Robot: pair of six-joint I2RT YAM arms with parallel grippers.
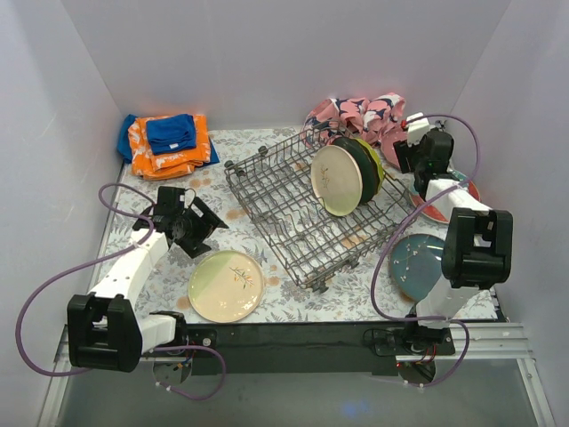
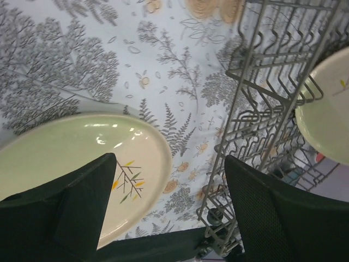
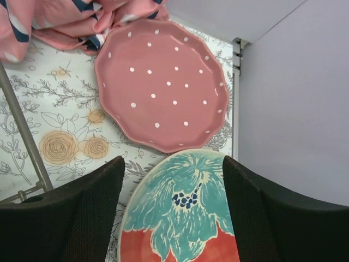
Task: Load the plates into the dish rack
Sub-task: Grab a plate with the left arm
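Observation:
The grey wire dish rack (image 1: 293, 222) stands mid-table with three plates upright in it: a cream plate (image 1: 336, 180) in front, a dark green one (image 1: 364, 160) and a lime one (image 1: 380, 169) behind. A cream plate with a leaf sprig (image 1: 226, 286) (image 2: 71, 153) lies flat left of the rack. My left gripper (image 1: 203, 224) (image 2: 170, 185) hangs open above its back edge, holding nothing. My right gripper (image 1: 418, 156) (image 3: 173, 180) is open over a teal-and-orange floral plate (image 3: 185, 218). A pink dotted plate (image 3: 163, 82) lies just beyond. A teal plate (image 1: 416, 262) lies at the right.
A pink-and-navy cloth (image 1: 360, 114) (image 3: 65, 22) is bunched behind the rack. Folded orange and blue cloths (image 1: 167, 142) sit at the back left. White walls close in on the left, back and right. The rack's wire edge (image 2: 256, 109) runs close to my left gripper's right finger.

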